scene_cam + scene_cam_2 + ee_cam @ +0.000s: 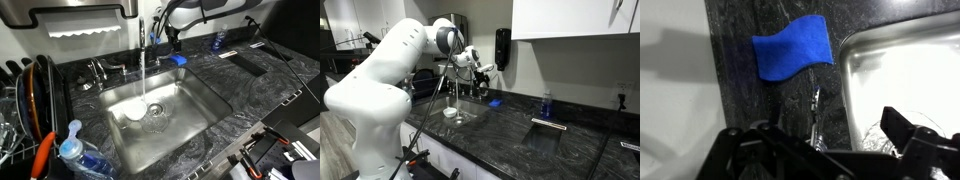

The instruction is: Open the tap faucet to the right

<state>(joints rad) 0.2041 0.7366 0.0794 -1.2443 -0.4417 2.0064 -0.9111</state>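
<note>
Water (143,80) is running from the tap faucet (141,38) into the steel sink (195,108), and the faucet's slim chrome side lever is standing between the jaws and just below them. In the wrist view the jaws are hanging spread wide apart and gripping nothing, though whether either is touching the small side lever I cannot tell. Just beyond the jaws, a blue sponge (790,50) is lying on the dark stone table (740,100), beside the sink's rim.
</note>
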